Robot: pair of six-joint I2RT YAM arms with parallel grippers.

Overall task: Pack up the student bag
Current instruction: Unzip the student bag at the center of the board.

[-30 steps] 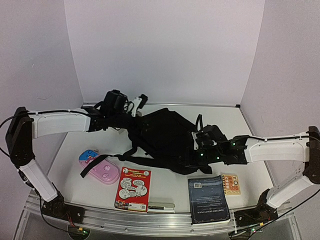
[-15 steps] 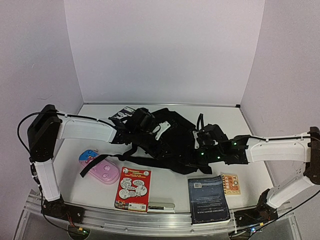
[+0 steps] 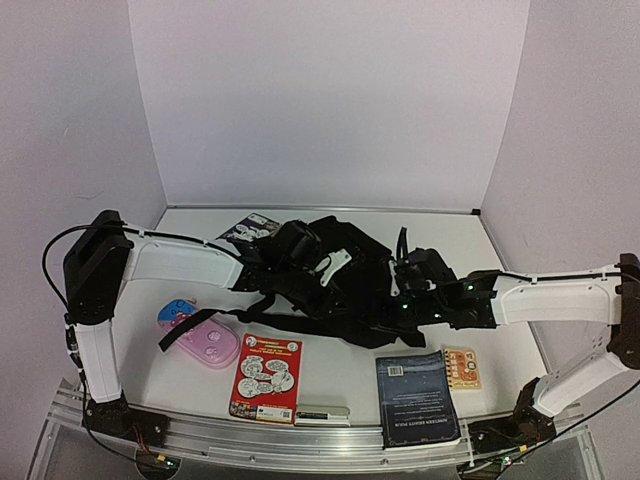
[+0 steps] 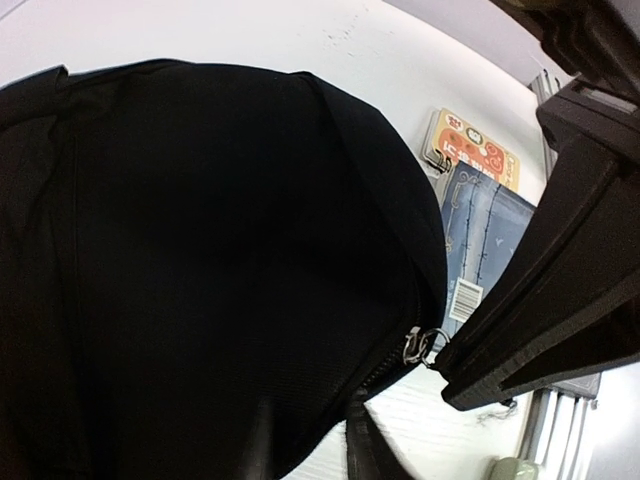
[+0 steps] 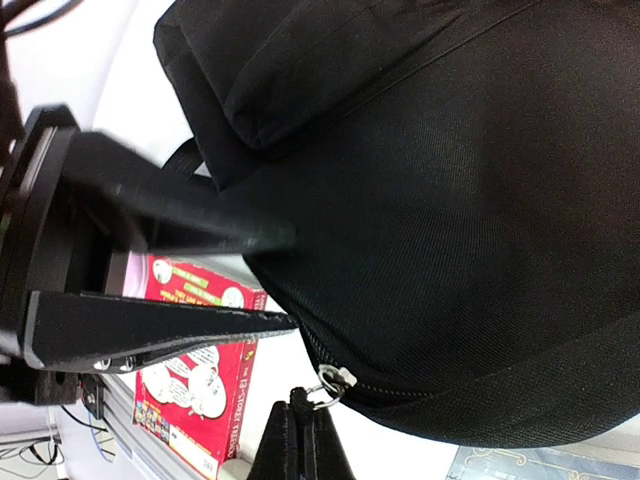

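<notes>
left pincer: narrow gap, with rim fabric of the bag between the fingers. can't tell if it's actually clamped. bag body fills everything ahead of it and to its left; the pincer sits on top of the bag.
zip pull is just ahead and to the right of the left pincer, with a short run of zip seam between them.
right pincer: fully closed, tips right at the pull's ring, looks pinched on its tab. bag bulk lies ahead of it, and the seam runs off sideways from the tips along the bag edge.
so the seam's long axis runs roughly pincer to pincer. right arm has the pull, left is nearer the rim.
my read: left anchors the fabric, right drags the pull away from it along the seam. zip looks shut where visible, nothing packed yet.
further out: red book lies back toward the bases from the left pincer, blue book likewise from the right. both are outside the bag.
</notes>
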